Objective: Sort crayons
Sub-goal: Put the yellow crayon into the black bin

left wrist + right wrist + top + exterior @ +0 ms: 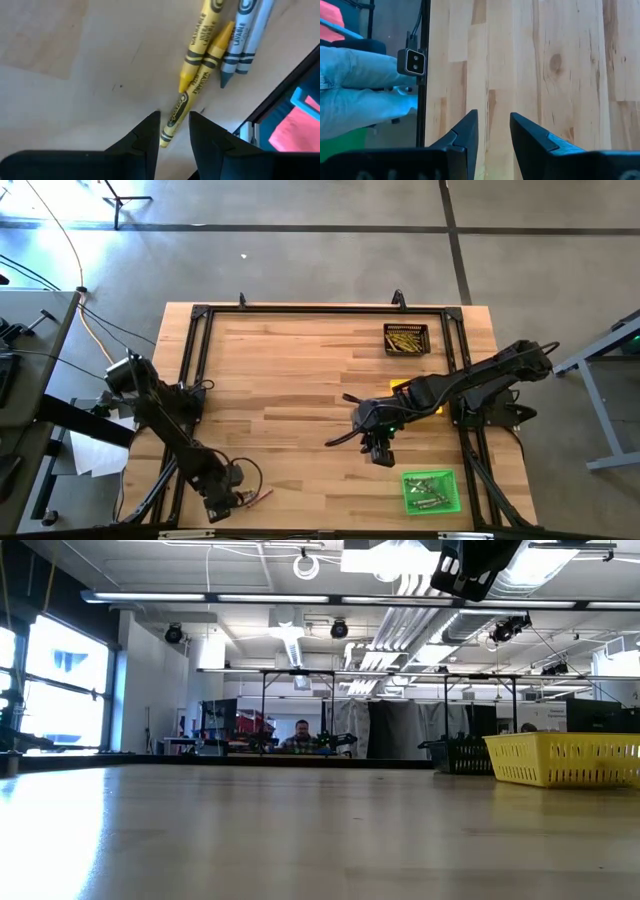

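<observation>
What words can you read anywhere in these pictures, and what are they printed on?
"WASHABLE ULTRA LAVABLE": upper yellow crayon, along its wrapper.
"LAVABLE": grey crayon, partly cut off.
Lower yellow crayon between the left end effector fingers: brand script, too blurred.
Other views: nothing readable.

Probably a lab — ceiling ducts (pixel 400 615), workbenches (pixel 300 745).

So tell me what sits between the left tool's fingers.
In the left wrist view, the end of one yellow crayon lies in the gap of the left tool, on bare wood. The fingers have not closed on it.
</observation>
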